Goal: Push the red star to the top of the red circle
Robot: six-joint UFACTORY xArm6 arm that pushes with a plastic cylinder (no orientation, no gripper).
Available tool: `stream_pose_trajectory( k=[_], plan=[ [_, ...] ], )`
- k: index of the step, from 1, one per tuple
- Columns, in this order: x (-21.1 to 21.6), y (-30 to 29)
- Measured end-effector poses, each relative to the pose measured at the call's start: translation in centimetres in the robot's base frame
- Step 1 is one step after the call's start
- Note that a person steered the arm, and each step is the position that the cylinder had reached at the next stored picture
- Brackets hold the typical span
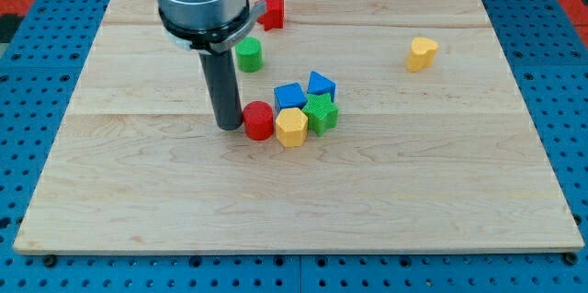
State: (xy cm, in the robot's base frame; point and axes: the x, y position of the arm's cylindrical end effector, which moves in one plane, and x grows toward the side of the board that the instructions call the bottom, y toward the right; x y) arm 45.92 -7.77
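Note:
The red star (pixel 271 12) lies near the view's top, partly hidden behind the arm's grey head. The red circle (pixel 259 120) is a short cylinder near the board's middle, well below the star. My tip (pixel 228 126) rests on the board right at the red circle's left side, touching or almost touching it. A green circle (pixel 249 55) stands between the star and the red circle.
A tight cluster sits to the right of the red circle: a yellow hexagon (pixel 291 128), a green star (pixel 321 112), a blue cube (pixel 289 96) and a blue triangle (pixel 322 84). A yellow heart (pixel 422 53) lies at the upper right. The wooden board (pixel 138 192) sits on a blue pegboard.

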Motion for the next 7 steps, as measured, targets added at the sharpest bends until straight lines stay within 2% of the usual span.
stream_pose_trajectory(
  k=[1, 3, 4, 5, 7],
  plan=[
    [-3.5, -1.9],
    [-14.1, -3.0],
    [-13.5, 0.1],
    [-9.6, 2.5],
    [-9.7, 3.6]
  ],
)
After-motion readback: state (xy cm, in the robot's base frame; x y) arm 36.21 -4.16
